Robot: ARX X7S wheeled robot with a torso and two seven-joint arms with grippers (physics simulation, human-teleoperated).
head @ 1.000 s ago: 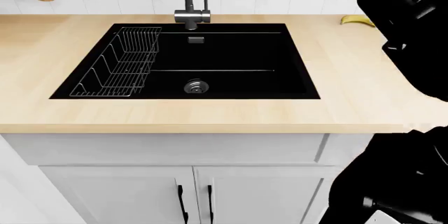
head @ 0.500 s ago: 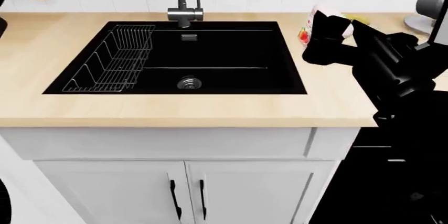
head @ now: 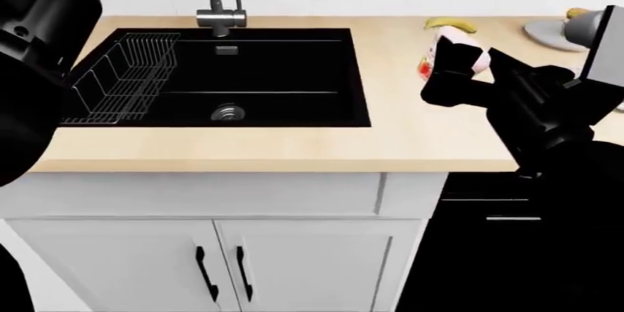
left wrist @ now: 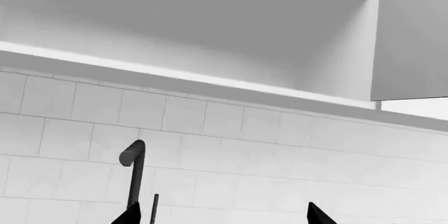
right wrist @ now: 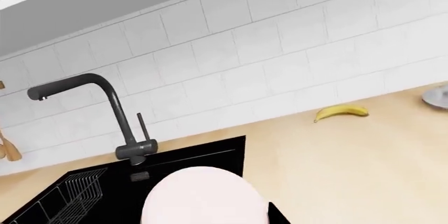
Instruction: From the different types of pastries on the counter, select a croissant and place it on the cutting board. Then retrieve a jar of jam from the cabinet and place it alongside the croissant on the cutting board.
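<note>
Head view: the right gripper [head: 457, 60] is clamped on the jar of jam [head: 440, 50] above the counter [head: 410, 118], near its back edge — right of the sink [head: 283, 78]; the left gripper's [left wrist: 218, 214] 2 tips stand apart.

The robot's body is matte black throughout, in blocky, angular segments. The right arm [head: 536, 115] fills the right of the head view, its chunky links ending in a squared right gripper [head: 451, 71]. The left arm [head: 39, 20] bulks dark in the upper left. A pale grey rounded part [head: 606, 27] sits at the right edge.
</note>
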